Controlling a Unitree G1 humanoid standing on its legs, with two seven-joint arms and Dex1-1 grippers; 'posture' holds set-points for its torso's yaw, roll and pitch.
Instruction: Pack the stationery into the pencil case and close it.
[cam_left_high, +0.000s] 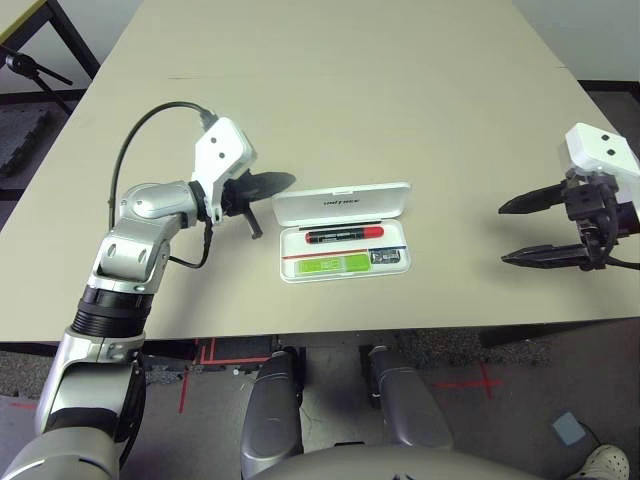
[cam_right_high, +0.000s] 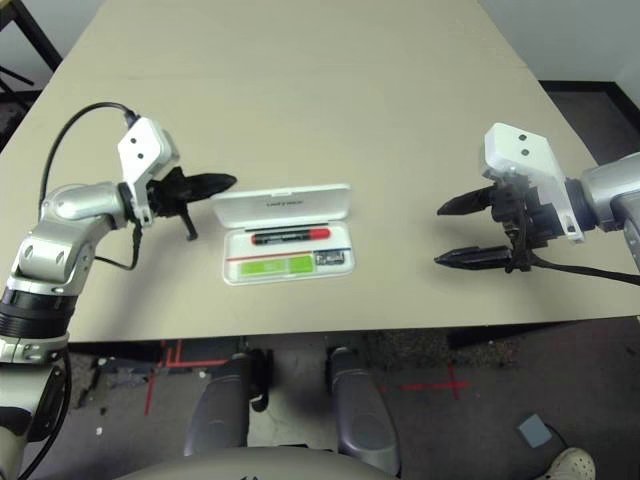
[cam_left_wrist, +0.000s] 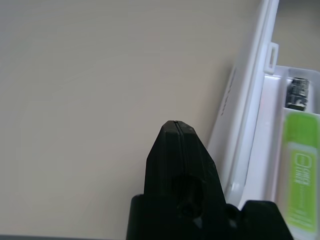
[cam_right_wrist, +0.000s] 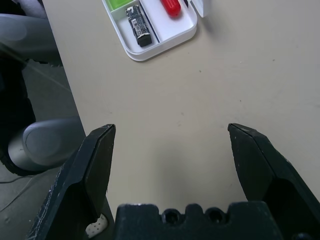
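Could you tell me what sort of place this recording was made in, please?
Probably a robotics lab or test room: a plain beige table, red tape marks on the floor, and black tripod legs beside the table.

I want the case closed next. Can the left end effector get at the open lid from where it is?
Probably yes. The left end effector, shut, sits just beside the lid of the pencil case, with only bare table between them.

A beige table (cam_left_high: 330, 90) stands on grey floor (cam_left_high: 520, 400) with red tape marks (cam_left_high: 470, 382).
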